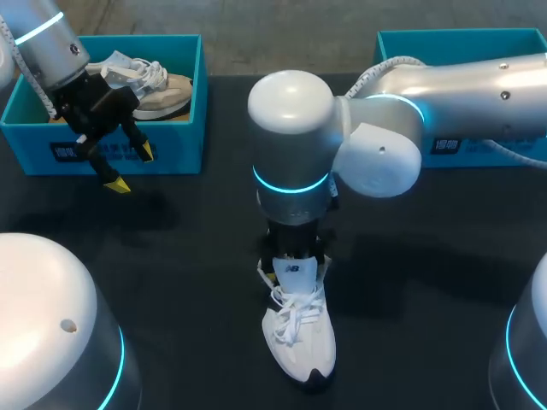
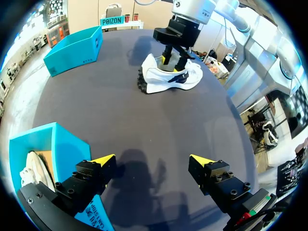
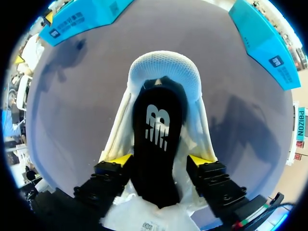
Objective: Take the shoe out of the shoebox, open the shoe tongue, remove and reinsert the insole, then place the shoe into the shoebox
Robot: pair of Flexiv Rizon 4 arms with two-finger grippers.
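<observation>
So the white shoe (image 1: 297, 337) is out and sitting upright on its sole, pretty much in the middle of the table (image 1: 171, 282), toe toward the near edge. Everything else I'll place off that shoe.

The surface is a dark, matte tabletop with soft shadows from the arms to the left and right of the shoe.

The right gripper (image 3: 158, 162) is straight above the shoe's opening, at the heel end. A black insole (image 3: 159, 125) with a white logo lies flat inside the shoe right under it. From the wrist camera the insole fills the space at the gripper. I honestly can't tell whether it's actually clamped or just sitting there. The laces (image 1: 295, 312) are loose and flopped over the front of the shoe.

The left gripper (image 1: 131, 168) is well away from the shoe, off to its far left. Its claw is spread wide with nothing in it, and it hangs over bare table.

Just behind that gripper, further from the shoe, is the blue shoebox (image 1: 184, 102) with a beige shoe (image 1: 162, 90) lying inside. A second blue box (image 1: 410, 38) sits at the far right of the shoe, on the back edge of the table, partly behind the right arm.
</observation>
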